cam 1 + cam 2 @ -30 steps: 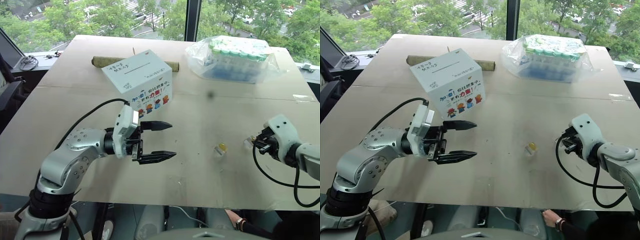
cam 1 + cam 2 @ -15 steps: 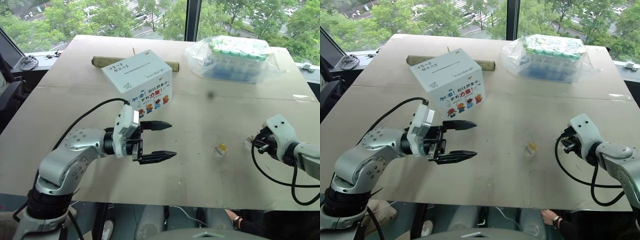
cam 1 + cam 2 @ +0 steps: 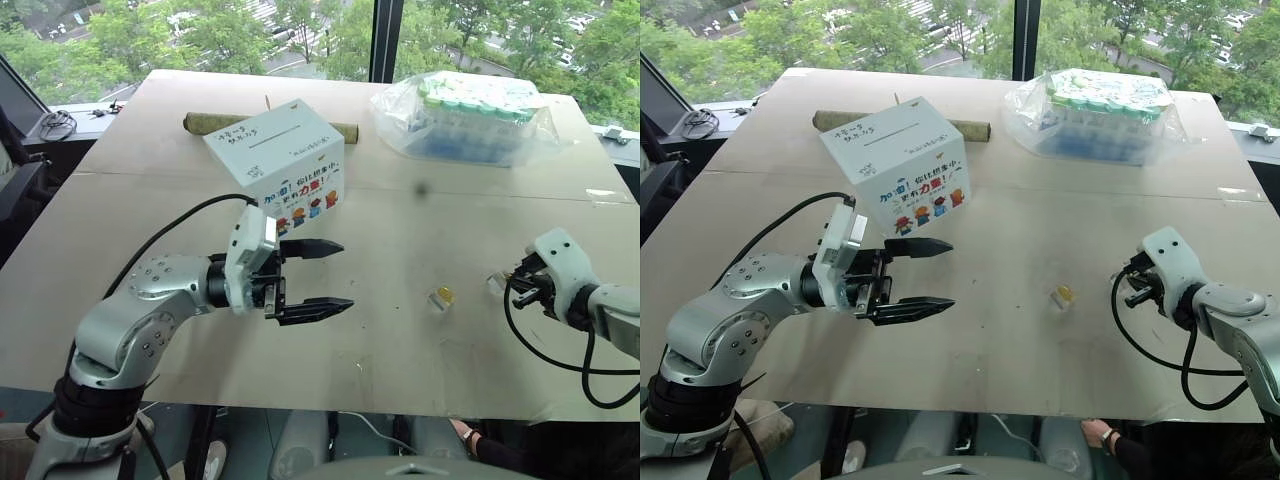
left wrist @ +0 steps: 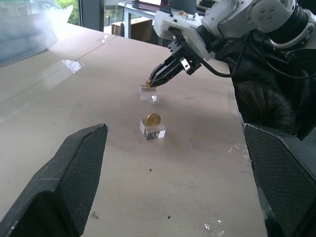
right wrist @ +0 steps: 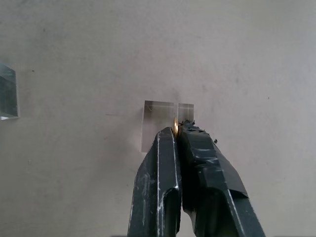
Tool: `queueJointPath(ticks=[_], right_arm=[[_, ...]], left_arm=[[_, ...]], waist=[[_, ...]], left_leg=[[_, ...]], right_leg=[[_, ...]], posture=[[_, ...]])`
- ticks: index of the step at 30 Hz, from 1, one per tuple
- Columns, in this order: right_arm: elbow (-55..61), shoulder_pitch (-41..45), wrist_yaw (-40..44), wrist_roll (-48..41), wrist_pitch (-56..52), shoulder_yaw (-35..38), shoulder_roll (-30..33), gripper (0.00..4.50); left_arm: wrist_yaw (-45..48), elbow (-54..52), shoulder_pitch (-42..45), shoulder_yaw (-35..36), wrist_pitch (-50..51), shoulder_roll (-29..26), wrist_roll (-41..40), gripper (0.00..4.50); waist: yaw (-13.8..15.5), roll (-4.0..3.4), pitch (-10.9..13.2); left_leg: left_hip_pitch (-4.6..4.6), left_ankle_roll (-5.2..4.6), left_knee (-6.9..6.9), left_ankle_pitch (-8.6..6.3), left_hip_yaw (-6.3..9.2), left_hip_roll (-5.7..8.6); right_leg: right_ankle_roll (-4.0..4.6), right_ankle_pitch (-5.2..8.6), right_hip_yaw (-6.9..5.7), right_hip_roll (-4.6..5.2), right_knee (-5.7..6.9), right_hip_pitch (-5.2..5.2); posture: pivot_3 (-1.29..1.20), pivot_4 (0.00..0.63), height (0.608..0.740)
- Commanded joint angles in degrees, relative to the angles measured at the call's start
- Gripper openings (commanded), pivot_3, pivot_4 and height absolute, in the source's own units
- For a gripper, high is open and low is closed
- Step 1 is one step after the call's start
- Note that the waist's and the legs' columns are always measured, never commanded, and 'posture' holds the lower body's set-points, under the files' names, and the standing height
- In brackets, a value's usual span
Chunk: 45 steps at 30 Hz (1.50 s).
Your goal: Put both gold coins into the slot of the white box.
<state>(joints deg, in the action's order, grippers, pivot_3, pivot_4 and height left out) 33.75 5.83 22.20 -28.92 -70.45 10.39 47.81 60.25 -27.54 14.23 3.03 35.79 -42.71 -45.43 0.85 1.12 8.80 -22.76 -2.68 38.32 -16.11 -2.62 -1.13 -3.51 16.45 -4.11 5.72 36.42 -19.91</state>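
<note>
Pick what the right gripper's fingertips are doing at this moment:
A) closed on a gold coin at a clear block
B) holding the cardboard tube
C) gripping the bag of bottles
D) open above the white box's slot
A: the right gripper is shut, a sliver of gold coin between its tips, right at the clear block.

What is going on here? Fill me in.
The right gripper has its jaws shut on a gold coin, right over a small clear block on the table. The second gold coin stands upright on another clear block nearby. The left gripper waits with jaws open, holding nothing, in front of the white box. Nothing is near the slot on its top.
</note>
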Motion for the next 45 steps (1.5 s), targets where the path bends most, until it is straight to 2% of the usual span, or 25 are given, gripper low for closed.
queueJointPath(ticks=[1,7,12,15,16,17,18,20,23,28,31,32,38,44,45], right_arm=[[2.7,2.6,0.8,-3.8,-3.1,6.6,-2.4,0.09],[1.7,6.1,0.8,-8.6,-10.4,14.1,-7.0,0.09],[1.6,13.2,1.3,-15.0,-20.8,23.2,-14.4,0.09],[3.0,18.2,1.6,-27.2,-22.1,28.1,-19.2,0.09],[3.5,19.4,1.4,-30.7,-22.1,28.8,-20.1,0.00],[4.0,21.1,0.2,-35.0,-22.1,29.1,-21.1,0.00],[4.8,23.2,-0.4,-38.5,-22.1,28.6,-21.9,0.00],[5.1,25.4,-2.8,-44.3,-21.4,27.7,-22.4,0.00],[3.6,25.3,-10.3,-55.9,-15.7,24.0,-18.8,0.00],[2.4,24.4,-22.2,-74.5,-0.5,14.8,-7.7,0.00],[3.0,23.7,-26.5,-80.5,6.7,10.8,-2.5,0.00],[3.2,23.6,-27.4,-81.8,8.7,9.7,-1.2,0.00],[4.2,23.6,-28.2,-84.1,16.4,5.4,4.2,0.00],[4.5,23.8,-26.9,-84.1,20.1,2.6,6.9,0.00],[4.5,23.9,-26.7,-84.1,20.5,2.3,7.2,0.00]], left_arm=[[-2.3,0.1,2.1,1.6,3.4,0.9,-4.5,4.50],[-5.1,1.4,5.0,1.6,9.7,1.6,-9.7,4.50],[-8.3,2.7,8.3,1.8,15.9,3.1,-15.9,4.50],[-11.2,5.5,11.7,2.2,21.5,5.2,-23.6,4.50],[-12.4,6.5,12.8,2.3,23.0,5.9,-26.1,3.83],[-14.3,8.4,14.5,2.5,24.4,7.3,-28.7,3.56],[-16.2,10.6,16.5,2.4,25.6,8.8,-30.7,3.34],[-18.5,13.7,19.2,2.3,27.1,10.8,-33.5,3.34],[-21.9,17.5,22.5,2.6,29.4,13.1,-36.9,3.34],[-24.0,22.1,27.1,2.2,31.8,16.1,-39.5,3.34],[-24.1,21.9,27.6,2.3,32.6,16.6,-39.9,2.60],[-24.0,21.6,27.5,2.3,32.7,16.7,-39.8,2.16],[-22.3,20.8,27.5,2.2,33.8,16.4,-39.7,2.16],[-21.0,20.9,27.7,2.2,33.5,16.7,-38.7,2.16],[-20.9,21.0,27.7,2.3,33.4,16.7,-38.6,1.59]], waist=[[0.0,0.00,0.0],[0.0,0.01,0.0],[-0.1,0.00,0.0],[-0.1,-0.02,0.0],[-0.1,-0.02,0.0],[-0.1,-0.02,0.0],[0.0,-0.02,0.0],[-0.1,-0.02,0.0],[-0.1,0.00,0.0],[-0.4,0.03,0.1],[-0.7,0.04,0.1],[-0.9,0.06,0.1],[-0.9,0.07,0.1],[-0.8,0.09,0.1],[-0.8,0.09,0.1]], left_leg=[[0.00,0.00,0.00,0.00,0.00,0.00],[-0.01,0.00,0.00,0.00,0.02,0.00],[0.01,0.00,0.00,0.00,0.00,0.00],[0.02,0.00,0.00,0.00,0.00,0.01],[0.02,0.00,-0.01,0.00,0.00,0.01],[0.01,0.00,-0.01,0.00,0.01,0.00],[0.01,0.00,-0.01,0.00,0.01,0.01],[0.00,-0.01,0.00,0.00,0.05,0.06],[0.00,-0.01,0.02,0.01,0.06,0.07],[-0.01,-0.03,-0.02,0.01,0.06,0.15],[-0.01,-0.02,-0.03,0.01,0.06,0.14],[-0.01,-0.02,-0.03,0.01,0.06,0.13],[-0.01,-0.02,0.00,0.01,0.05,0.11],[-0.04,-0.02,0.00,0.01,0.06,0.10],[-0.04,-0.02,0.00,0.01,0.06,0.10]], right_leg=[[0.00,0.00,0.00,0.00,0.00,0.00],[0.00,0.00,-0.03,0.00,0.00,0.01],[0.00,0.00,0.00,-0.01,0.06,0.00],[0.00,0.00,0.01,-0.02,0.09,-0.01],[0.00,0.00,0.01,-0.02,0.10,-0.02],[0.00,0.00,0.01,-0.02,0.10,-0.02],[0.00,0.00,0.01,-0.02,0.10,-0.02],[0.00,0.00,0.10,-0.02,0.11,-0.01],[0.00,0.00,0.13,-0.03,0.31,-0.02],[0.00,0.00,0.22,-0.01,0.28,-0.03],[-0.01,0.00,0.21,-0.01,0.20,-0.03],[-0.01,0.00,0.21,-0.01,0.16,-0.02],[-0.02,0.00,0.21,-0.01,0.03,-0.01],[-0.02,0.00,0.20,0.00,-0.02,-0.01],[-0.02,0.00,0.20,0.00,-0.03,-0.01]], posture=[[0.00,0.150,0.740],[0.00,0.150,0.740],[0.00,0.150,0.740],[0.00,0.150,0.740],[0.00,0.150,0.740],[0.00,0.150,0.740],[0.00,0.150,0.740],[0.00,0.150,0.740],[0.00,0.150,0.740],[0.00,0.150,0.740],[0.00,0.150,0.740],[0.00,0.150,0.740],[0.00,0.150,0.740],[0.00,0.150,0.740],[0.00,0.150,0.740]])
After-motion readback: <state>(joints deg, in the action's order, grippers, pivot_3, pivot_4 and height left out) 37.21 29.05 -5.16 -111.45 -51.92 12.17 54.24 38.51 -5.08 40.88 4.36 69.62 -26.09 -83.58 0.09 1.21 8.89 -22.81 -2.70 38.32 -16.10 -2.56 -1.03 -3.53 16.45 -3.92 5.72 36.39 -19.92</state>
